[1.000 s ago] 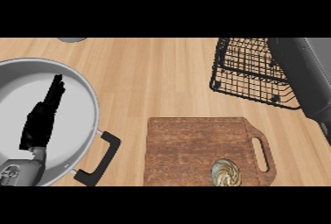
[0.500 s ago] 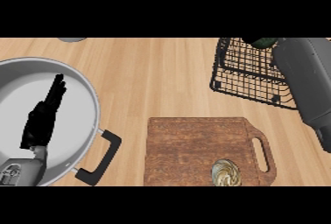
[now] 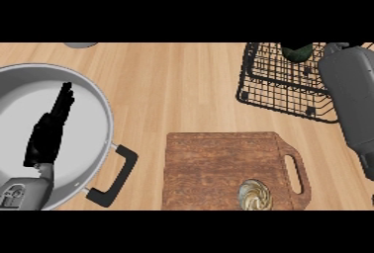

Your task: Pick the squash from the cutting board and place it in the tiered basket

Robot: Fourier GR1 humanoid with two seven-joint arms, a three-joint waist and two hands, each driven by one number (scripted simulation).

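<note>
Squash (image 3: 298, 51) over basket (image 3: 281, 94) rim — seemingly.

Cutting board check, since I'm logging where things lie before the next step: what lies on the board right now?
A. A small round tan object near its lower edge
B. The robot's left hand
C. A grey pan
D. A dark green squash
A: the small round tan object sits near the lower edge of the cutting board, beside its handle; nothing else lies on the board.

Bare tabletop (image 3: 182, 84) lies open between pan (image 3: 91, 106) and tiered basket (image 3: 281, 94); right forearm (image 3: 350, 99) covers the basket's right side.
</note>
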